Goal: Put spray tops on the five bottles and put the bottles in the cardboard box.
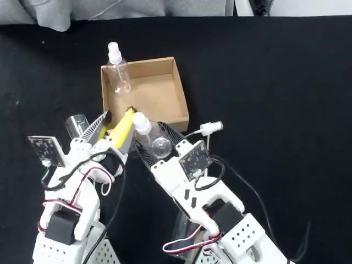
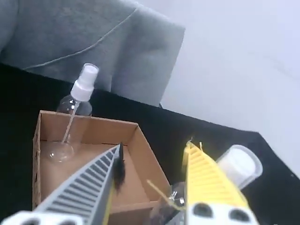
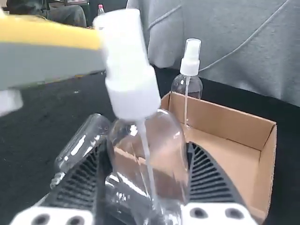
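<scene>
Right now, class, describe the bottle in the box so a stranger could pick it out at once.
Find the cardboard box on the black table. In its far left corner sits a clear bottle with a white spray top. Unlike the held bottle in the right gripper, nothing holds it and it is inside the box.

Bright, even light covers the black table (image 1: 275, 82); shadows are faint and soft. Small glints sit on the clear bottle (image 3: 150, 150), and the pale wall (image 2: 234, 56) washes out white.
</scene>
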You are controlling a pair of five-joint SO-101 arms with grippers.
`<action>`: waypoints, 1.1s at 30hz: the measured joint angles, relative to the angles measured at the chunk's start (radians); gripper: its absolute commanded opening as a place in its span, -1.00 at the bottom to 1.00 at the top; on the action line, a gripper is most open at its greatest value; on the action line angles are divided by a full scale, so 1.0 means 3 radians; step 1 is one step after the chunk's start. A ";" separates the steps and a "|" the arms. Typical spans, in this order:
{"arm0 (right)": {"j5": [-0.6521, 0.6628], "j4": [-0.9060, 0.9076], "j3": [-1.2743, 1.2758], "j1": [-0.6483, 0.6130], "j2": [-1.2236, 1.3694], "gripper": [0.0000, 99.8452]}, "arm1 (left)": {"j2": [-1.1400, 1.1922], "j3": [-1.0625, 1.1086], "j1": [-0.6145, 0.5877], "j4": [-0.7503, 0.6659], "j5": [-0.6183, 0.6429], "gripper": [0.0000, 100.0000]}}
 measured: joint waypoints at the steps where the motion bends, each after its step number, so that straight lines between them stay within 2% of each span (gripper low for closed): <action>1: 0.0000 0.0005 0.0005 0.0005 0.0005 -0.80 | 0.0000 0.0020 0.0056 0.0010 -0.0051 -0.61; 7: 0.0000 0.0000 -0.0005 0.0153 0.0000 -0.80 | -0.0005 0.0046 0.0261 0.0046 -0.0113 -0.61; 22: 0.0000 0.0072 0.0000 0.0179 0.0000 -0.80 | 0.0036 0.0102 0.0292 0.0046 -0.0143 -0.61; 33: 0.0000 0.0097 0.0000 0.0179 0.0000 -0.80 | 0.0000 0.0097 0.0491 0.0179 -0.0266 -0.61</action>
